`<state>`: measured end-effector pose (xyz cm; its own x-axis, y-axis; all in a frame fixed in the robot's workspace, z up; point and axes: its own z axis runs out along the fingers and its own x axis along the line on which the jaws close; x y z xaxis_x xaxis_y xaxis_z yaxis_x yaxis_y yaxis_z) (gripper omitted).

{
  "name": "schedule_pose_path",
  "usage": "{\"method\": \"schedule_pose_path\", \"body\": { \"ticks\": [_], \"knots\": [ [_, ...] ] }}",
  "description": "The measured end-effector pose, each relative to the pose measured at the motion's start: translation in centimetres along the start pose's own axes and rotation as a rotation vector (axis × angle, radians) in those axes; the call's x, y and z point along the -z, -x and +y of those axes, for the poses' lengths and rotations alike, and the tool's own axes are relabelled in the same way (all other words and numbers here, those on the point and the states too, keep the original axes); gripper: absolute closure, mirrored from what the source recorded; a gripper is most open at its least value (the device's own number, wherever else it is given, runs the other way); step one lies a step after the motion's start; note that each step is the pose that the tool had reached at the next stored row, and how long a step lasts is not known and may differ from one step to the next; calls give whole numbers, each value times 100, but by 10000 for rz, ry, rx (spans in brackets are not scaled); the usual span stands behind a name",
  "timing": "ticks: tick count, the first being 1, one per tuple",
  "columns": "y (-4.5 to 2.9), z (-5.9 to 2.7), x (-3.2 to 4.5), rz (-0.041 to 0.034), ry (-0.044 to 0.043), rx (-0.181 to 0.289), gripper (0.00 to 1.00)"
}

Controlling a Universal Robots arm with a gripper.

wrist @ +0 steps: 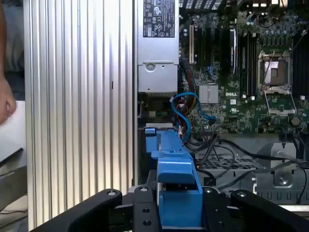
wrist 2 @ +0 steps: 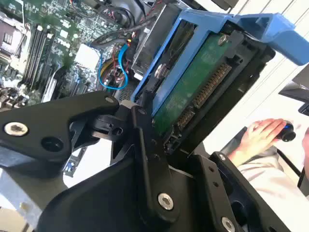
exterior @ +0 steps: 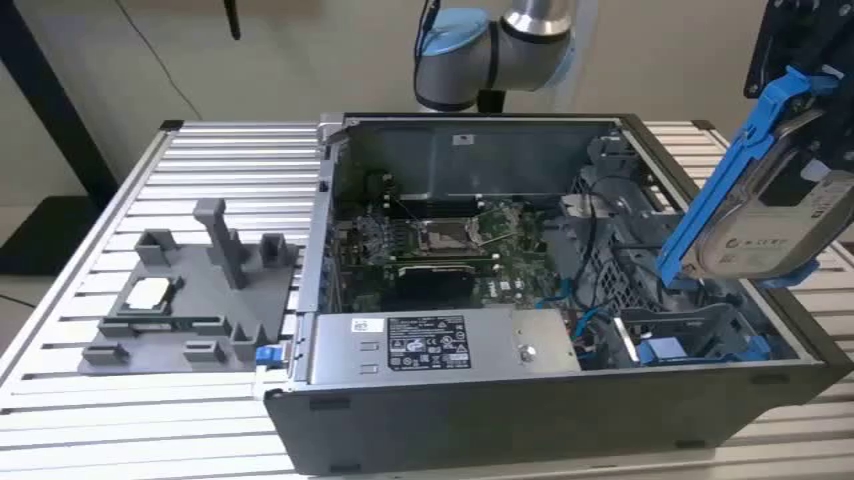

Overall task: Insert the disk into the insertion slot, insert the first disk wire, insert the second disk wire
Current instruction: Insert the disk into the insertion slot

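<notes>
At the exterior view's right end of the computer case [exterior: 534, 425] lies the insertion slot [exterior: 687, 335]. Just above it the hand [wrist: 178, 212] grips the disk [exterior: 774, 225], long axis steeply tilted, lower end toward the slot.

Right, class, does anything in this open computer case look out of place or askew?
Only the disk: the gripper holds it tilted above the case, outside the insertion slot. Nothing looks damaged.
</notes>
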<state>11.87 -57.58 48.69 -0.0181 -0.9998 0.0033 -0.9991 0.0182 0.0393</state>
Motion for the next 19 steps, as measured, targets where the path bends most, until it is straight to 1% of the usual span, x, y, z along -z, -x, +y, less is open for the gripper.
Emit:
{"method": "schedule_pose_path", "body": {
  "ticks": [12, 15, 19],
  "knots": [
    [0, 0, -6, 0, 3, 0, 67],
    [0, -1, -34, 0, 3, 0, 67],
    [0, -4, -92, 2, 3, 0, 67]
  ]
}}
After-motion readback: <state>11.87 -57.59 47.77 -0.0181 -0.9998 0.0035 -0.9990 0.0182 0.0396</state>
